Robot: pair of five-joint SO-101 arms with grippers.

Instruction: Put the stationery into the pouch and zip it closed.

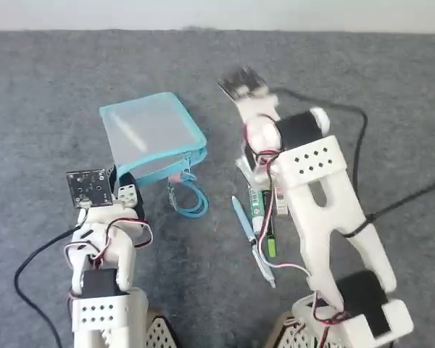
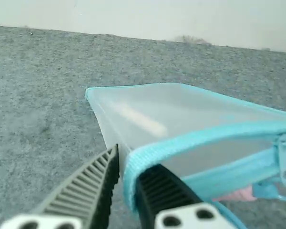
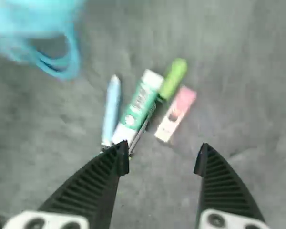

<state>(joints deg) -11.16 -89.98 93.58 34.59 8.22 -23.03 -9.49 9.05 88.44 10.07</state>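
We clamp the pouch (image 2: 181, 119) rim in our left claw (image 2: 127, 164); our spread right claw (image 3: 162, 152) should straddle the eraser (image 3: 176, 113) ahead.

Both arms wear white printed plastic shells. The left arm (image 1: 105, 315) shows a black servo block (image 1: 96, 283), a base panel dotted with small round holes, thin red, white and black wires (image 1: 139, 233), a black cable (image 1: 40, 252) and a small dark square circuit board (image 1: 90, 186). The right arm (image 1: 326, 225) has a diamond of punched holes (image 1: 315, 158), an oval slot (image 1: 318, 196), black servo blocks (image 1: 299, 129) and black cables (image 1: 360, 145). The left fingers (image 2: 93, 188) and right fingers (image 3: 93, 183) are dark grey ribbed wedges on white bases with round screw holes.
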